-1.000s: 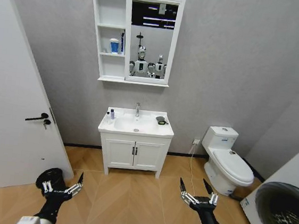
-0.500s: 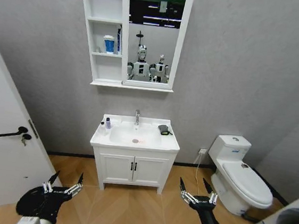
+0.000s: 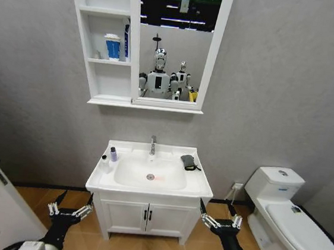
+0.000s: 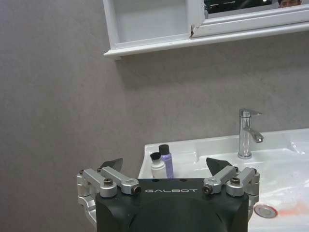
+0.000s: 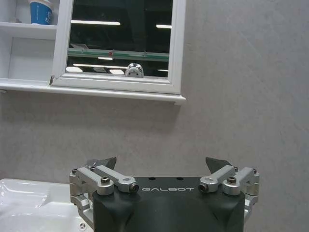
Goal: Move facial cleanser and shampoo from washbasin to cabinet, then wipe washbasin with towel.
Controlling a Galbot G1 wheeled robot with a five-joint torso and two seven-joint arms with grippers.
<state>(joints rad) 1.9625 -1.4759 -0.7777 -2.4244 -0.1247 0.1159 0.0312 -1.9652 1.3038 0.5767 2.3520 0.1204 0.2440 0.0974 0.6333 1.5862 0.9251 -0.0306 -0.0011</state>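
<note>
With both the left gripper (image 3: 69, 210) and right gripper (image 3: 219, 220) spread wide and empty below the washbasin (image 3: 149, 186), I'd roll square up to its left rim, where the two small bottles (image 3: 109, 158) stand close together.

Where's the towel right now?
In the head view, the towel lies on the washbasin rim at the robot's right, just right of the faucet, across the bowl from the two bottles.
</note>
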